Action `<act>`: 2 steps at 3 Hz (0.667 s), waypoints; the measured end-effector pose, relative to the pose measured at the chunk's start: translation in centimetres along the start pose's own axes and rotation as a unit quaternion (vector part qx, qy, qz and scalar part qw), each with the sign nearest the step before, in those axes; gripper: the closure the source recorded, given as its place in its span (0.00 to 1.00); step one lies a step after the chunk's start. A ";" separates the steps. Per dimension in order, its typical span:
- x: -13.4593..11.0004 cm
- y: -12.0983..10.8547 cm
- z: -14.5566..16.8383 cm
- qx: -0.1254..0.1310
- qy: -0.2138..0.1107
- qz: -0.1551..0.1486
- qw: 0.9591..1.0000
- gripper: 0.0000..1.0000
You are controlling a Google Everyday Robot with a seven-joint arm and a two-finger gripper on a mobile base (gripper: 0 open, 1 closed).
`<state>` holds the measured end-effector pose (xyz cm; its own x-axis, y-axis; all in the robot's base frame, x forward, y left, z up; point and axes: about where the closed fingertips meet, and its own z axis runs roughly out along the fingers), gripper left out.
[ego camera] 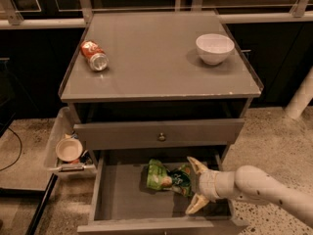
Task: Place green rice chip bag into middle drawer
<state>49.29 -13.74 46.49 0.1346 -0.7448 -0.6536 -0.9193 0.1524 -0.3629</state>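
Down low now: the gripper (195,186) is inside the open drawer (120,197), at its right side, and its two fingers are spread wide, one up towards the back, one down towards the front edge. The bag (164,176) lies on the drawer floor, about the middle and a bit to the right, crumpled, its green side up. Its right end sits in the gap between those spread fingers; whether a finger brushes it I can't tell, but nothing is clamping it, and it looks to be resting on the floor under its own weight. So I'd call the main job as good as done: the bag is in the drawer and let go. What's left, by my reckoning, is for the arm (266,187) to draw back out to the right without dragging the bag along or catching the drawer's side wall. The drawer stands pulled out, and the task says nothing about shutting it. Above it, the drawer front (122,132) with its knob (161,136) is shut. Up on the surface (156,77) the can (94,55) lies on its side at the left and the bowl (214,48) sits at the right, both well clear of the action. A small bowl (68,149) sits in a tray (53,141) left of the cabinet.
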 end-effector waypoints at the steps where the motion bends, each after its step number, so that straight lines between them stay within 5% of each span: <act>1: -1.4 -0.8 -4.0 0.010 -0.013 -0.019 1.000 0.00; 2: -1.4 -0.4 -3.9 0.005 -0.015 -0.018 1.000 0.00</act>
